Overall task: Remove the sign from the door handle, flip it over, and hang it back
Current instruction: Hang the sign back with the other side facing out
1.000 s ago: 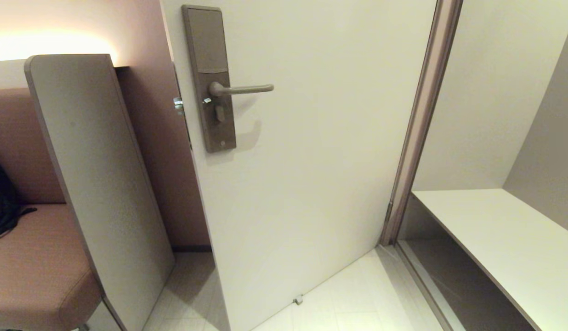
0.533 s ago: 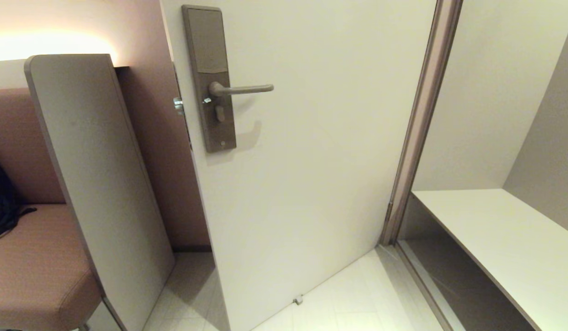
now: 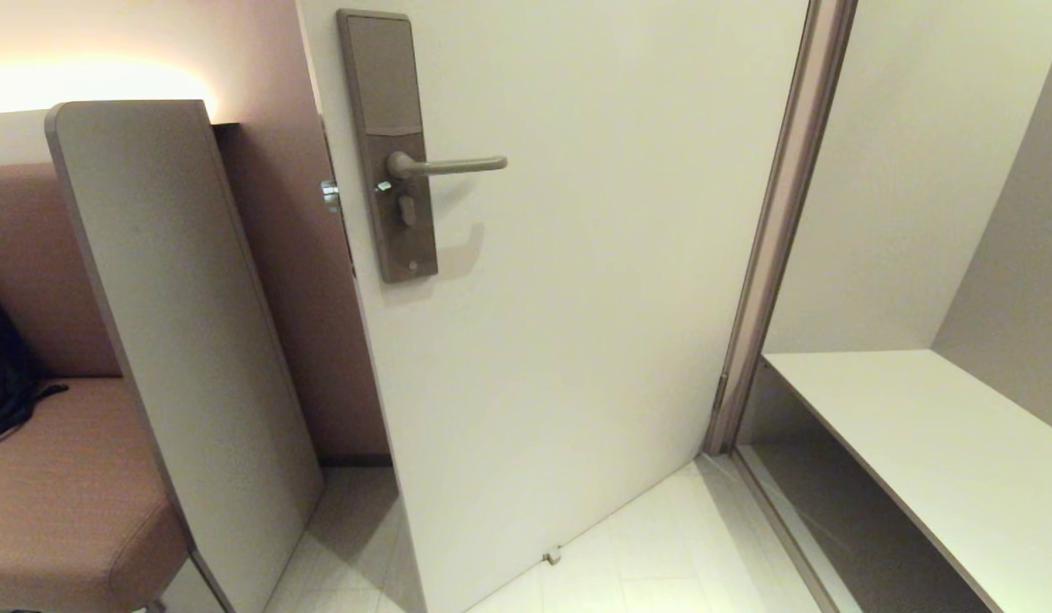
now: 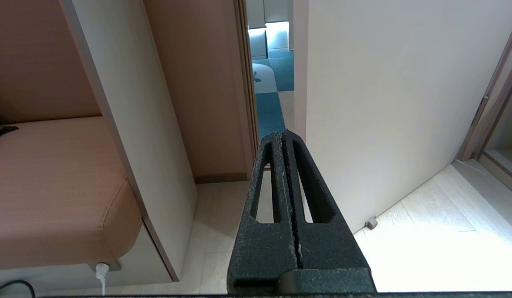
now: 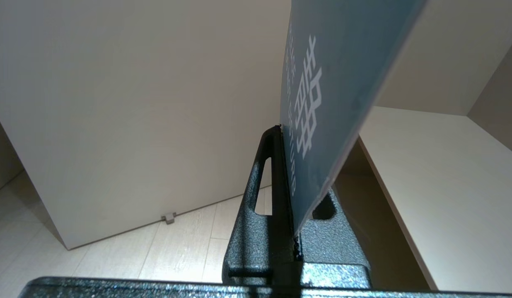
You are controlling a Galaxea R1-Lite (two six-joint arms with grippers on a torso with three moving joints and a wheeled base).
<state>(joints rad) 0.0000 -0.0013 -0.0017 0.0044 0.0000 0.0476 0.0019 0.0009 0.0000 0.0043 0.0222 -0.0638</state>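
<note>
Right gripper (image 5: 287,132) fingers clamped on sign (image 5: 326,82), blue face showing; left gripper (image 4: 284,134) fingers together, empty; door handle (image 3: 448,164) bare at 12 o'clock

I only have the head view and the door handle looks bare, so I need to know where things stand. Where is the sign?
Observer: The sign is clamped in the right hand, seen only in the right wrist view.
Operator: Which face shows there?
Observer: The blue face with white lettering; its other face is out of sight.
Operator: What about the left hand?
Observer: The left hand is shut and empty, aimed toward the lower part of the door.
Operator: Anything past the door edge?
Observer: The left wrist view shows teal carpet through the gap beside the door.
</note>
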